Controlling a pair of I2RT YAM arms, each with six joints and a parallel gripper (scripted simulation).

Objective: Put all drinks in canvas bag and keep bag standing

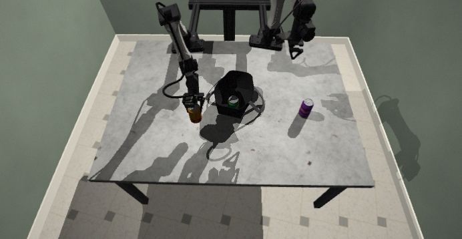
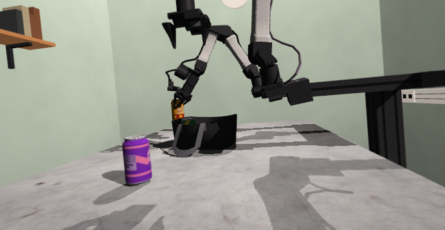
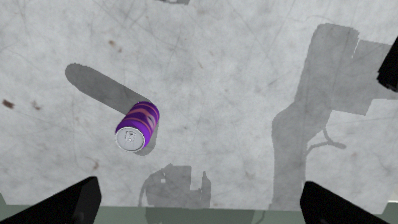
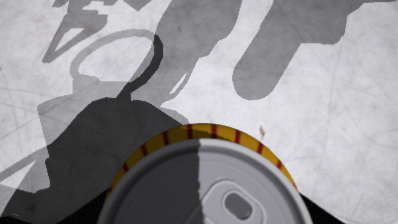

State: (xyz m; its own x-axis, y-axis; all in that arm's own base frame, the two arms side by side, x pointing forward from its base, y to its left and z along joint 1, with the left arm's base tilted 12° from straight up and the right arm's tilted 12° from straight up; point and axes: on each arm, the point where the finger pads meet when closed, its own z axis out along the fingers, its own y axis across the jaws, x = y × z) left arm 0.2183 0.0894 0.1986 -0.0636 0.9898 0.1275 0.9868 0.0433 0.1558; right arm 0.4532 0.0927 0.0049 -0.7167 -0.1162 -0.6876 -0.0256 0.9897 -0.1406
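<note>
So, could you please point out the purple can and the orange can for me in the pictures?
Purple can point(image 1: 305, 109) point(image 2: 137, 162) point(image 3: 139, 121): top, exterior and left wrist views, on its purple side.
Orange can point(image 1: 195, 115) point(image 2: 177, 112) point(image 4: 250, 165): top and exterior views, on its side; right wrist view, on its lid.

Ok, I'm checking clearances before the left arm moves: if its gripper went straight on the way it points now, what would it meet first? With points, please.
Probably the bare tabletop point(image 1: 280, 159) point(image 2: 225, 188) point(image 3: 225, 100); the purple can point(image 1: 306, 108) point(image 2: 137, 160) point(image 3: 138, 125) looks off to one side, though depth is hard to judge.
</note>
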